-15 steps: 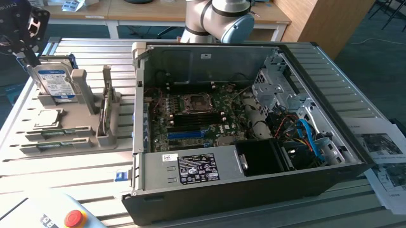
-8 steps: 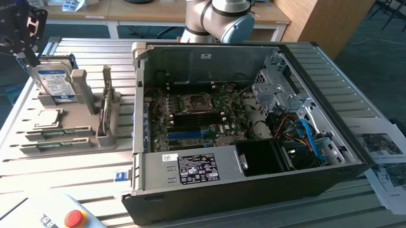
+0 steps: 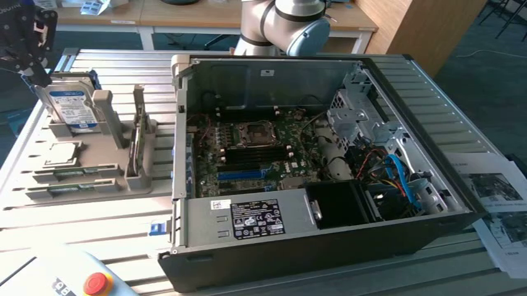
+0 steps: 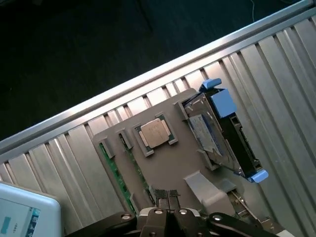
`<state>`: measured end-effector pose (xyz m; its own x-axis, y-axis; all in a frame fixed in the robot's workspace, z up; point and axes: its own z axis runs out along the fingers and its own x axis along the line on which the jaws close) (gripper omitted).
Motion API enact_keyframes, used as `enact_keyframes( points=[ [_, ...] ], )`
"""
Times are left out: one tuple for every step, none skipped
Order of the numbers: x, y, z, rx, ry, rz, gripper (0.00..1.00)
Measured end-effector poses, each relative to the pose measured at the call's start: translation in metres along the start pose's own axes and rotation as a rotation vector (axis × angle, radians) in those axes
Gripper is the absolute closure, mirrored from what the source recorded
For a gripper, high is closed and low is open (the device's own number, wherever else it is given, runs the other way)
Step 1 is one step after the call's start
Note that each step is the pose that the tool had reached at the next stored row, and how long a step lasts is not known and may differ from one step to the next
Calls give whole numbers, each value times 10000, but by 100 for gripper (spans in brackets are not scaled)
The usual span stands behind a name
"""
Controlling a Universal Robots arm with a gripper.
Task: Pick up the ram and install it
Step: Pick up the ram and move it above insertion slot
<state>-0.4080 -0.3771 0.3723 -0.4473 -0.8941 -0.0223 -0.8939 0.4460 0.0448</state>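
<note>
Ribbed aluminium table (image 3: 107, 216), office desks behind. Thin green ram stick (image 3: 73, 174) sits on edge in a grey plastic holder (image 3: 108, 154) near the table's edge at the exterior view's left, beside a square silver processor (image 3: 62, 154). Black gripper (image 3: 37, 74) hovers above the holder, pinched shut, empty. Pick likely wants the jaws across the thin faces, centred, with a straight lift.

The ram (image 3: 76, 173) is seen as a long, narrow green circuit-board stick. It is stood on its long edge in a slot of the grey holder (image 3: 107, 154), at the exterior view's left. A second ram stick (image 3: 70, 187) is set parallel just beside it, on the nearer side. Both are seated level and untouched.
</note>
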Motion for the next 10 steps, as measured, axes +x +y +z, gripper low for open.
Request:
enact_keyframes(
  points=[
    [0, 0, 0, -5, 9, -197, 90],
    [0, 0, 1, -9, 18, -376, 90],
    [0, 0, 1, -13, 25, -556, 90],
    [0, 0, 2, -16, 33, -735, 90],
    [0, 0, 2, -21, 42, -914, 90],
    [0, 0, 3, -25, 49, -1094, 90],
    [0, 0, 3, -29, 58, -1285, 90],
    [0, 0, 3, -33, 66, -1465, 90],
    [0, 0, 4, -37, 75, -1644, 90],
    [0, 0, 4, -41, 82, -1823, 90]
  ],
)
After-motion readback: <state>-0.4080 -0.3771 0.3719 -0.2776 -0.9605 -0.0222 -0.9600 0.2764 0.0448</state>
